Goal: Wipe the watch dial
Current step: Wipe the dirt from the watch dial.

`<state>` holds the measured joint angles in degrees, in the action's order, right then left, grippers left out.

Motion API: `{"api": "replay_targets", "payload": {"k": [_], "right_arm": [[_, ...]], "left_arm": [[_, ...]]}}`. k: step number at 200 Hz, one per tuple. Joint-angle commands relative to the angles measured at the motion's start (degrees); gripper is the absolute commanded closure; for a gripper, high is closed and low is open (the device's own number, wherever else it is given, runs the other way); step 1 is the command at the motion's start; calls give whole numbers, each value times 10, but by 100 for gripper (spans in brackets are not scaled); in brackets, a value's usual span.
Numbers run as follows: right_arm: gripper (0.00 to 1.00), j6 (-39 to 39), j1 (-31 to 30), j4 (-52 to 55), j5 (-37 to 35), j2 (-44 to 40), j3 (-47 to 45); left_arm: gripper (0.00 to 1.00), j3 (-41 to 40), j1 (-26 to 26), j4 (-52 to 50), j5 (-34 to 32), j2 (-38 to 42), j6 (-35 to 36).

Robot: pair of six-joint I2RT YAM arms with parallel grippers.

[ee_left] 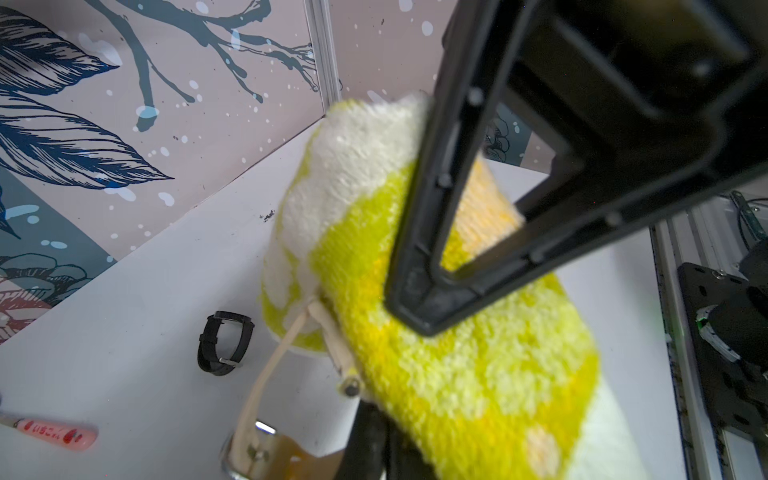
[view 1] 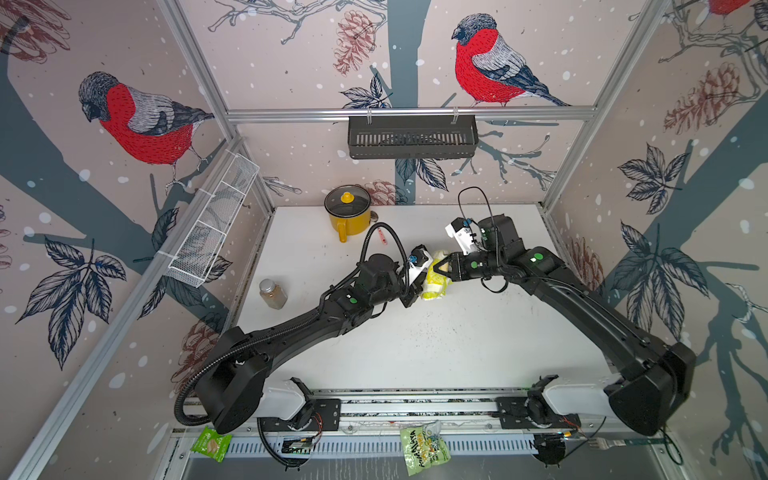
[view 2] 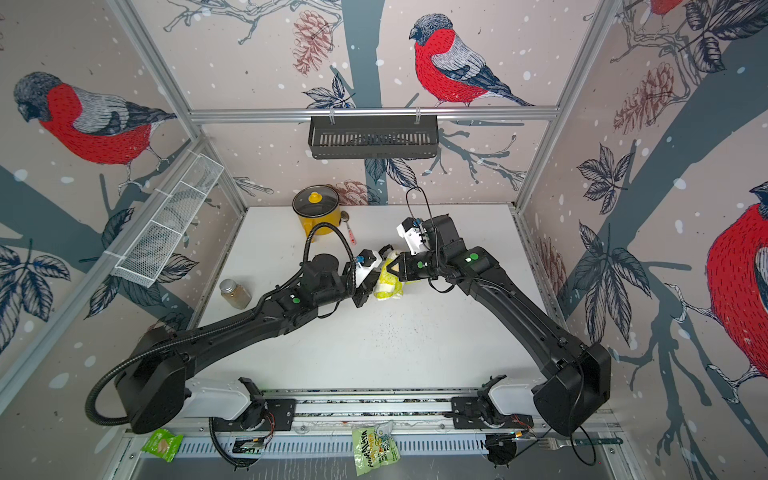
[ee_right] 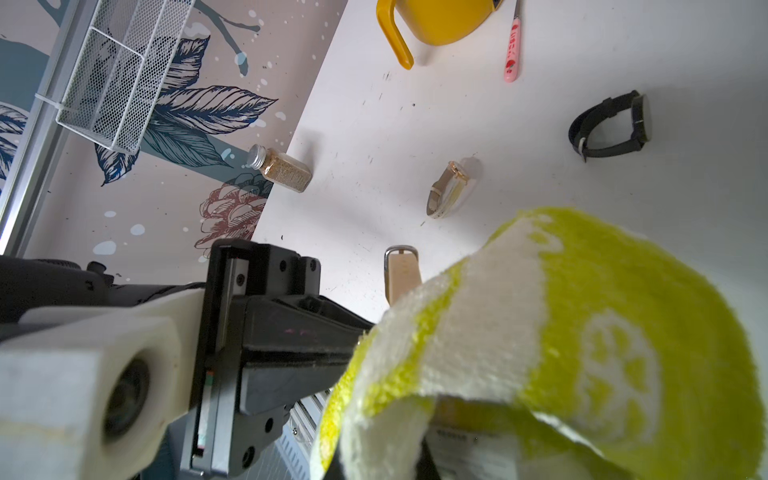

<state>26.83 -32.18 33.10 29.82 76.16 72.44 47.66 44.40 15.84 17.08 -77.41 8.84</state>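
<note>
In both top views the two arms are meeting over the middle of the white table (view 1: 415,353), a little toward its back edge, with a yellow-and-white cloth (view 1: 436,286) bunching between them. The right gripper (view 1: 443,266) is coming in from the right-edge side with its jaws drawn together on the fabric. The left gripper (view 1: 420,287) is pushing in under the cloth from the left-edge side, and what it is gripping is lying hidden there. A yellow pot (view 1: 348,212) is standing at the back edge with a pink spoon (view 1: 382,237) lying just beside it, and a spice jar (view 1: 273,294) is standing near the left edge. In the left wrist view the right gripper (ee_left: 417,309) is pressing its closed fingers into the cloth (ee_left: 457,374), which is draping over a beige watch (ee_left: 270,370). Only the strap and buckle are sticking out, so the dial is lying out of sight under the fabric. A black watch (ee_left: 226,343) is resting on the table beyond, apart from the cloth. In the right wrist view the left gripper (ee_right: 349,332) is reaching under the cloth (ee_right: 582,332) with its jaws closed, clamping the beige watch (ee_right: 401,272), whose strap end is poking out past the fabric above the table. A second beige watch (ee_right: 451,189) is lying on its side on the table between the spice jar (ee_right: 282,168) and the black watch (ee_right: 611,124), touching neither.
</note>
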Motion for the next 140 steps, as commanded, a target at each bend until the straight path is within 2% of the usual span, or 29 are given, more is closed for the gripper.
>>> {"api": "replay_targets", "payload": {"k": [1, 103, 140], "right_arm": [[96, 4, -2, -33, -11, 4, 5], [96, -5, 2, -26, -39, 4, -44], [96, -25, 11, 40, -60, -18, -18]], "left_arm": [[100, -8, 5, 30, 39, 13, 19], [100, 1, 9, 24, 19, 29, 22], [100, 6, 8, 25, -8, 16, 43]]}}
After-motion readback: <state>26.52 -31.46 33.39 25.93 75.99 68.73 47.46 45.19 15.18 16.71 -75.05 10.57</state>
